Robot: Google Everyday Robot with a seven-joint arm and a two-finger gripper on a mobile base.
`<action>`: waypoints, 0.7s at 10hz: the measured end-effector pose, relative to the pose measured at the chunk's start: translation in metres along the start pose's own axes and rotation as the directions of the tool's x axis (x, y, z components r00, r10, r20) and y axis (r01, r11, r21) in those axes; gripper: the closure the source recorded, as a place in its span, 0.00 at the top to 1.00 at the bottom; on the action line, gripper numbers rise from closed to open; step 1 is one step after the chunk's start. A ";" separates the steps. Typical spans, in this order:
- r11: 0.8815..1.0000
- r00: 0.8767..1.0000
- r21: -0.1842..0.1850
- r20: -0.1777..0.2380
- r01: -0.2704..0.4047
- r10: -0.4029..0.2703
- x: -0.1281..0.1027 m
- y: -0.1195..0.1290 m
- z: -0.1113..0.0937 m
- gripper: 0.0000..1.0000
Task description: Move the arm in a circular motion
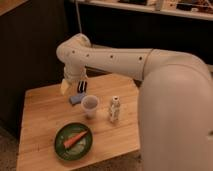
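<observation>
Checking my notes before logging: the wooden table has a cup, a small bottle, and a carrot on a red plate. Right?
Not quite: the camera view shows the plate is green, not red. The carrot does lie on it, with the cup and small bottle beyond on the wooden table. The gripper on the arm hangs over the table's far side, near a blue object.
</observation>
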 end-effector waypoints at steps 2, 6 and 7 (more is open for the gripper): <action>1.000 0.999 0.008 0.025 -0.026 0.025 -0.026 -0.032 0.007 0.80; 0.982 0.980 0.035 0.070 -0.188 0.185 -0.039 -0.139 0.016 0.80; 0.970 0.969 0.044 0.078 -0.237 0.233 -0.029 -0.170 0.016 0.80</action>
